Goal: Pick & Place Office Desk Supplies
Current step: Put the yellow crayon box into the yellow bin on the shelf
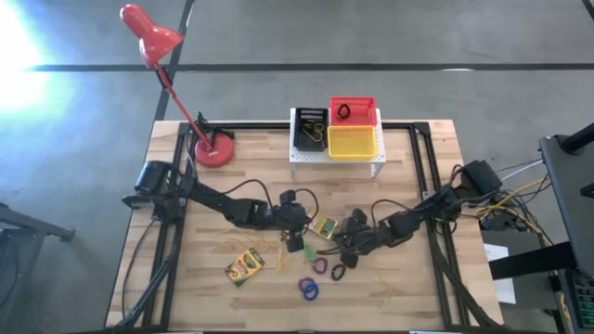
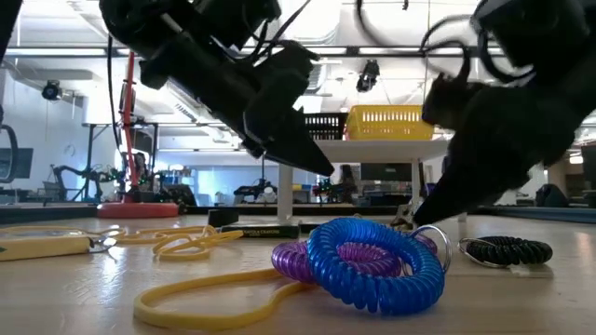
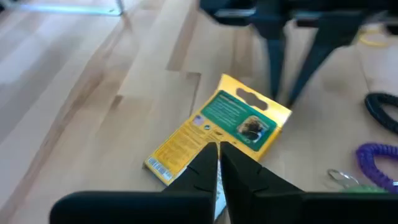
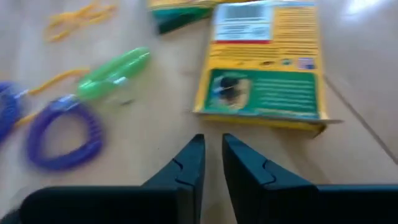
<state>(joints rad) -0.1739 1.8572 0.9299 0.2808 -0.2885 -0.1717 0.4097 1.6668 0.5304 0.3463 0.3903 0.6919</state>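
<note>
On the left, my left gripper (image 3: 219, 163) is hovering with fingers nearly shut just short of the crayon box (image 3: 219, 127), lying flat mid-table. I should be spreading wider before descending. My right gripper (image 4: 212, 163), fingers slightly parted, is facing the box's other edge.

Almost no readable text anywhere. The flat yellow-and-green cardboard crayon box (image 4: 261, 65) on the wooden worktop (image 4: 155, 134) carries printed blocks, a white label patch and a green picture panel, all too blurred to read. The same box in the left wrist view (image 3: 217, 127) shows a barcode-like strip, also illegible.
</note>
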